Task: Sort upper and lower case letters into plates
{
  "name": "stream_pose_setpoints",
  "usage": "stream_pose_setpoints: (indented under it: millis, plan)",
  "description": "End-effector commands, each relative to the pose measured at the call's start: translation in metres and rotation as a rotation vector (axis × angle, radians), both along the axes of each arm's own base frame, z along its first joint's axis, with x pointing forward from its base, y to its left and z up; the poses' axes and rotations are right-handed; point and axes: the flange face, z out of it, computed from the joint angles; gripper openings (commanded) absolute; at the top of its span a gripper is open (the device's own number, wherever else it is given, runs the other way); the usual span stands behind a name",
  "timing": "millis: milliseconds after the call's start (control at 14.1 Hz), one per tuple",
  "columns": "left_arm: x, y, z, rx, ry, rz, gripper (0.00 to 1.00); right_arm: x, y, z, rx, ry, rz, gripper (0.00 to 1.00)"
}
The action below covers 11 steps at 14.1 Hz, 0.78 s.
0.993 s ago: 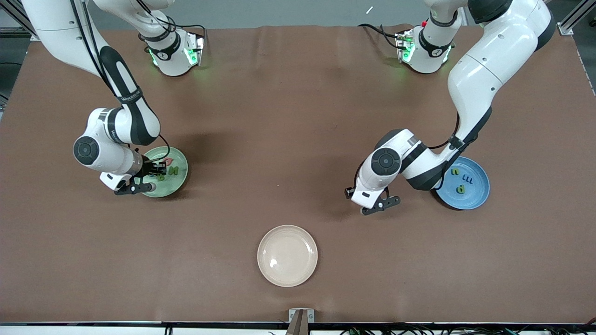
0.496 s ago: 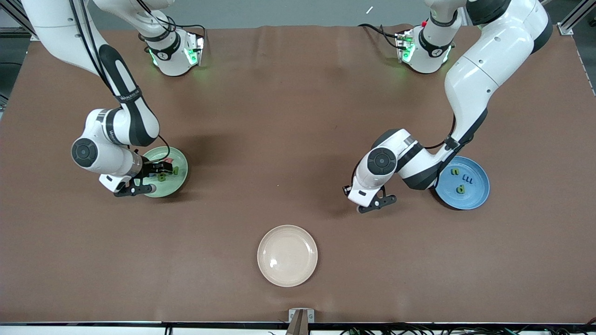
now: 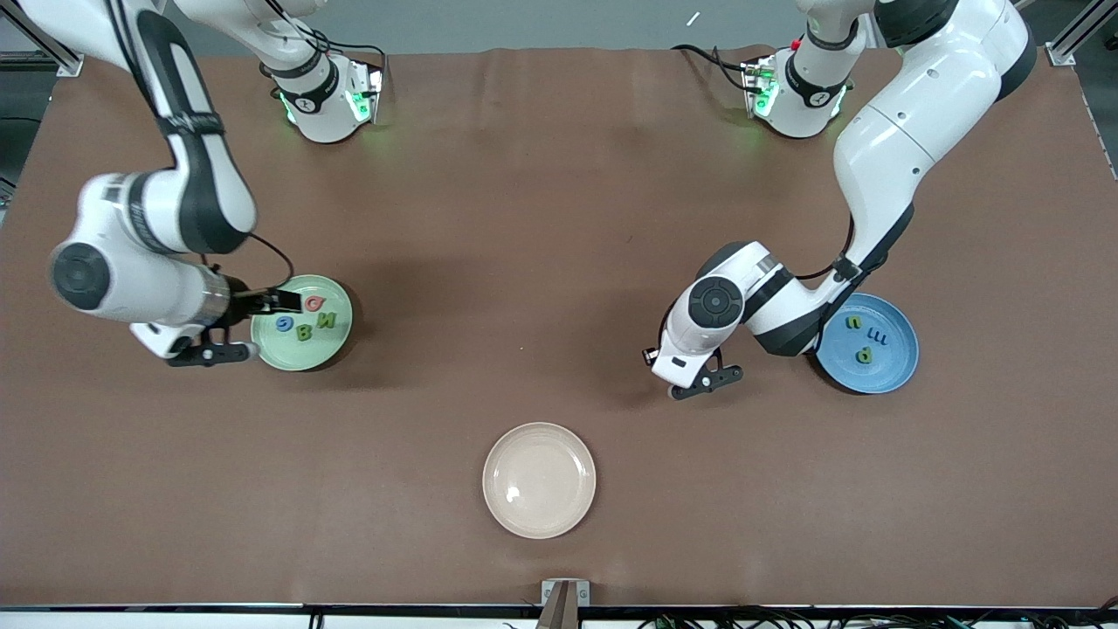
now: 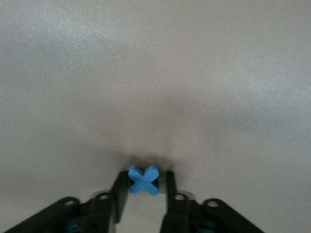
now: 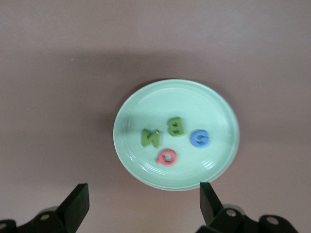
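**4 capitals on the green plate, x between the left hand's fingers**

1 cream-white plate (image 3: 539,480) lies nearest the front camera, mid-counter, with nothing on it. Farther back, the left hand (image 4: 144,187) sits low over the brown counter (image 3: 541,218), between the cream plate and the blue plate, its fingers closing on the blue x (image 4: 144,179). The blue plate (image 3: 891,371) lies toward the left arm's end, partly covered by the left arm, and carries 3 letters: a green n (image 3: 855,322), a blue m (image 3: 878,337) and a green p (image 3: 865,355). Toward the right arm's end, the pale green plate (image 3: 288,356) holds 4 capitals close together: pink Q (image 5: 167,157), blue G (image 5: 199,138), green B (image 5: 175,126) and green N (image 5: 149,138). The right hand (image 5: 143,201) hangs above that plate's edge with its fingers spread wide apart, holding nothing.
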Motion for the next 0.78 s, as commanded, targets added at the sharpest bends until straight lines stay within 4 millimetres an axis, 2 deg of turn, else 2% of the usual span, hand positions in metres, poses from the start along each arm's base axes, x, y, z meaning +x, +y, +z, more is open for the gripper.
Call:
stream_pose_setpoints:
  millis: [0,142,284,425,567,709]
  plan:
    - [-0.002,0.001,-0.002,0.008,0.002,-0.004,0.22,0.016,-0.016,0.053,-0.051,-0.005,-0.013,1.00]
    - [-0.001,0.004,0.000,0.015,0.002,-0.001,0.15,0.020,-0.028,0.081,-0.053,-0.023,-0.033,1.00]
    - [0.003,0.012,0.006,0.032,-0.003,0.006,0.15,0.018,-0.045,0.100,-0.051,-0.055,-0.061,1.00]
    - [0.004,0.023,0.027,0.082,-0.005,-0.001,0.15,0.016,-0.061,0.111,-0.048,-0.076,-0.082,1.00]
    - [0.006,0.048,0.055,0.123,0.003,-0.020,0.13,0.015,-0.067,0.125,-0.049,-0.104,-0.085,1.00]
    - [0.003,0.086,0.075,0.111,0.039,-0.074,0.13,0.015,-0.070,0.135,-0.059,-0.121,-0.084,1.00]
